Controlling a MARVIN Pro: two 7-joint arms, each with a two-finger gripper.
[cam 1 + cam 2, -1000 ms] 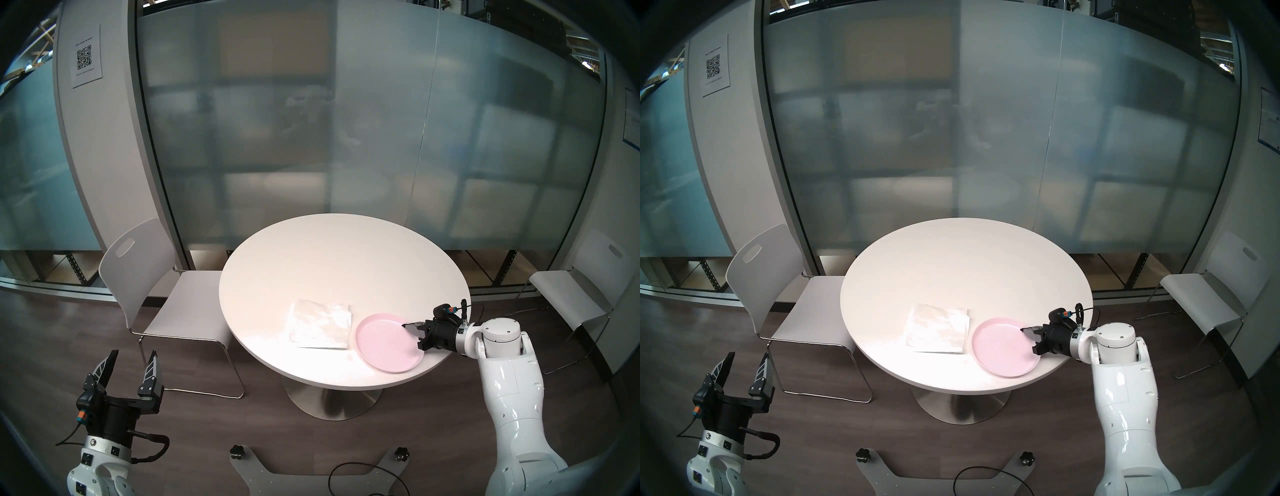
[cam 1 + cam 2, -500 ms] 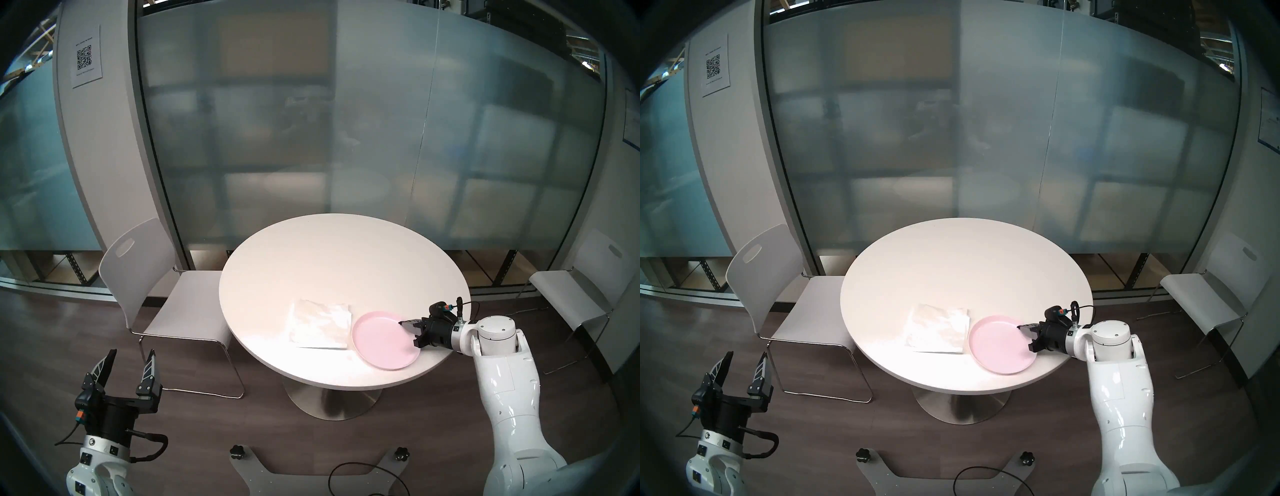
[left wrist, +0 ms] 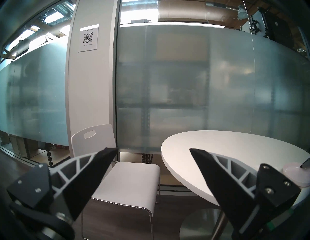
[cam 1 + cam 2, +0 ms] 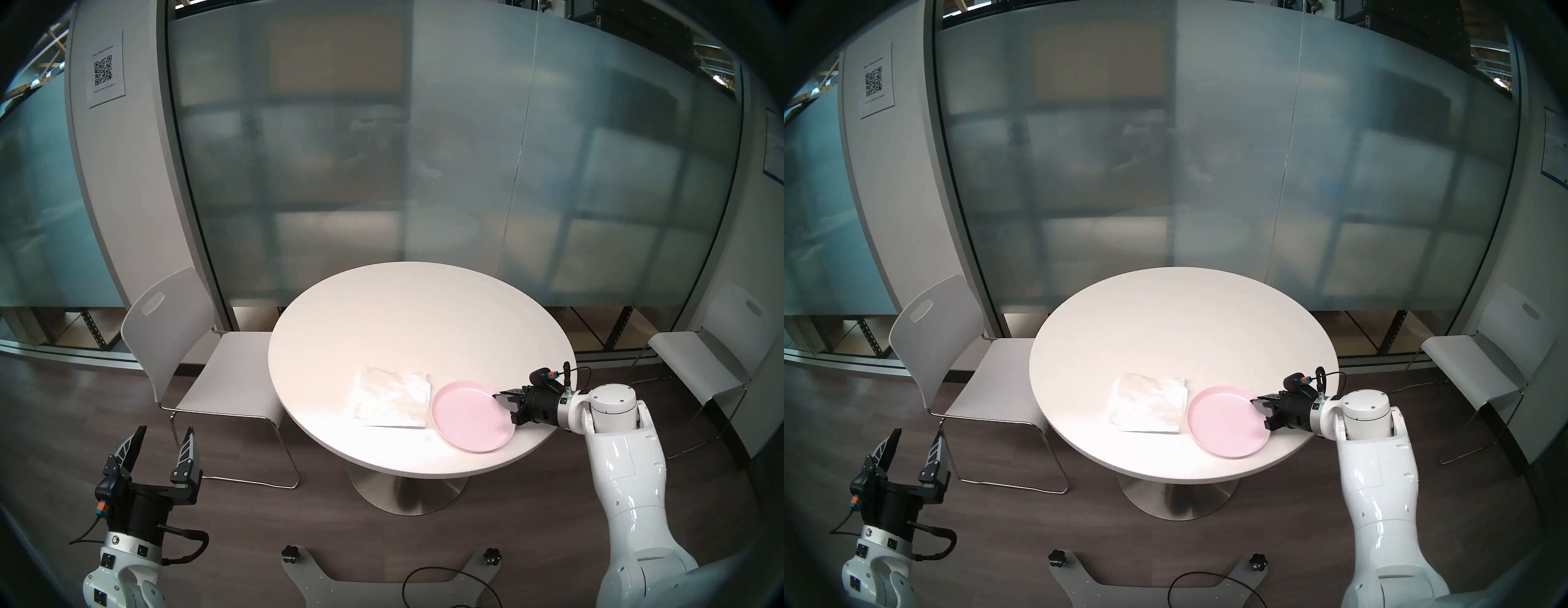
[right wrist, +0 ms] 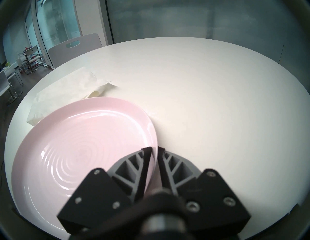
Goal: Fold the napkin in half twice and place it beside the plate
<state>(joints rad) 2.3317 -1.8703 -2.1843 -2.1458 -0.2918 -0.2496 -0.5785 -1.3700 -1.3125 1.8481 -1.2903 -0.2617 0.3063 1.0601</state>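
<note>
The right gripper [image 5: 154, 151] straddles the pink plate [image 5: 80, 144] rim, fingers slightly parted, probably repositioning it; beyond the plate lies the folded napkin [image 5: 67, 87]. The left gripper [image 4: 161, 441] waits open.

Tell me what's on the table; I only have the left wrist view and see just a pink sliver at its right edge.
Observer: That sliver is a round pink plate near the near-right edge of the table.
Operator: Where's the right end effector?
Observer: Its fingers straddle the plate's rim, one inside and one outside; I can't tell whether they grip it.
Operator: And the napkin?
Observer: It lies as a crinkled square on the table just left of the plate, with one corner by the rim curled up.
</note>
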